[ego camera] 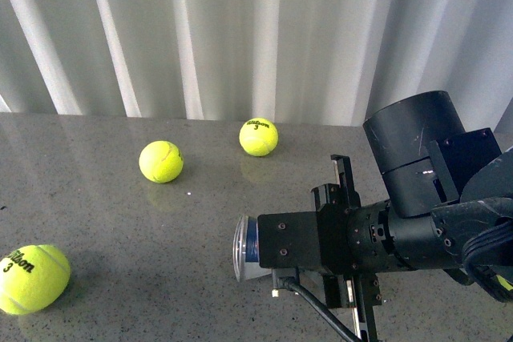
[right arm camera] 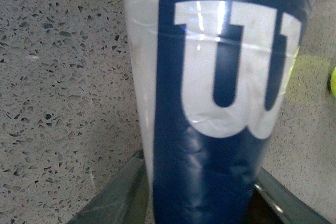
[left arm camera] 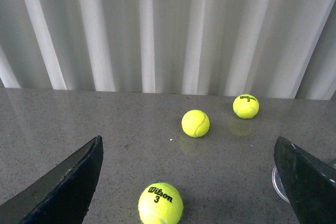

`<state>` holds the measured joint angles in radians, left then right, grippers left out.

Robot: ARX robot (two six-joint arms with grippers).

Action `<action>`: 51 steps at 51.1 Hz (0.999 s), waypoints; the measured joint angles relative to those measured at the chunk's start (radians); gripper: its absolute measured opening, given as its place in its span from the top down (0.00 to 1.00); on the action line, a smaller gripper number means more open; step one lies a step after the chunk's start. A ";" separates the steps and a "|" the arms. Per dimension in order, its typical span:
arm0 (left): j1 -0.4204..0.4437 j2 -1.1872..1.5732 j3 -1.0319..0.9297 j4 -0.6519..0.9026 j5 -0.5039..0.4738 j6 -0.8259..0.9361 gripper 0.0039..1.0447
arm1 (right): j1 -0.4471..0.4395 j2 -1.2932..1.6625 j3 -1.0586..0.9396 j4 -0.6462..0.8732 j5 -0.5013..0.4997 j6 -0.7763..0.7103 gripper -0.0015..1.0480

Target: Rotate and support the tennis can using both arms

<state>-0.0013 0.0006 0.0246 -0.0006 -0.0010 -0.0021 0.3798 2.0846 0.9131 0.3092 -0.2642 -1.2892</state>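
1. Spanning the scene: flat grey speckled stone table (ego camera: pixel 120 198).
2. Right gripper (ego camera: pixel 288 247), black and boxy, clamped on the tennis can (right arm camera: pixel 220 103). Can is a crinkled clear tube with a blue label, held horizontal.
3. Left gripper (left arm camera: pixel 187 145): fingers spread wide, released.
4. Four fuzzy yellow-green tennis balls (ego camera: pixel 161 162), on both sides of the can.

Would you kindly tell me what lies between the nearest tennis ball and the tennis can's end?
Nothing but bare grey table: in the front view, the stretch between the nearest tennis ball and the tennis can holds no object.
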 joint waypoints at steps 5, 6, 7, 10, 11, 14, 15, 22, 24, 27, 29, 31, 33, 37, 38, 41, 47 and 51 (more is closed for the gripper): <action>0.000 0.000 0.000 0.000 0.000 0.000 0.06 | -0.001 -0.013 -0.002 -0.010 0.001 0.035 0.38; 0.000 0.000 0.000 0.000 0.000 0.000 0.06 | 0.000 -0.017 -0.002 -0.013 0.001 0.046 0.35; 0.000 0.000 0.000 0.000 0.000 0.000 0.06 | 0.001 -0.024 -0.002 -0.019 0.002 0.061 0.30; 0.000 0.000 0.000 0.000 0.000 0.000 0.06 | 0.008 -0.045 -0.002 -0.037 0.008 0.094 0.18; 0.000 0.000 0.000 0.000 0.000 0.000 0.06 | 0.010 -0.053 -0.002 -0.042 0.008 0.109 0.14; 0.000 0.000 0.000 0.000 0.000 0.000 0.06 | 0.019 -0.079 -0.002 -0.062 0.009 0.151 0.05; 0.000 0.000 0.000 0.000 0.000 0.000 0.06 | 0.021 -0.088 -0.002 -0.070 0.008 0.163 0.05; 0.000 0.000 0.000 0.000 0.000 0.000 0.06 | 0.031 -0.178 -0.002 -0.158 -0.008 0.250 0.07; 0.000 0.000 0.000 0.000 0.000 0.000 0.06 | 0.031 -0.224 -0.003 -0.189 -0.026 0.291 0.07; 0.000 0.000 0.000 0.000 0.000 0.000 0.06 | 0.029 -0.280 -0.012 -0.208 -0.055 0.338 0.07; 0.000 0.000 0.000 0.000 0.000 0.000 0.06 | 0.027 -0.319 -0.023 -0.209 -0.073 0.364 0.07; 0.000 0.000 0.000 0.000 0.000 0.000 0.06 | 0.021 -0.375 -0.044 -0.206 -0.097 0.409 0.07; 0.000 0.000 0.000 0.000 0.000 0.000 0.06 | 0.015 -0.419 -0.064 -0.196 -0.114 0.443 0.07; 0.000 0.000 0.000 0.000 0.000 0.000 0.06 | -0.009 -0.533 -0.133 -0.133 -0.116 0.540 0.07; 0.000 0.000 0.000 0.000 0.000 0.000 0.06 | -0.018 -0.558 -0.151 -0.110 -0.109 0.563 0.07; 0.000 0.000 0.000 0.000 0.000 0.000 0.06 | -0.045 -0.618 -0.197 -0.040 -0.073 0.619 0.07; 0.000 0.000 0.000 0.000 0.000 0.000 0.06 | -0.176 -0.752 -0.291 0.121 0.027 0.828 0.07; 0.000 0.000 0.000 0.000 0.000 0.000 0.06 | -0.256 -0.809 -0.323 0.182 0.097 0.942 0.07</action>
<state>-0.0013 0.0006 0.0246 -0.0006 -0.0006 -0.0025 0.1242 1.2751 0.5900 0.4908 -0.1673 -0.3470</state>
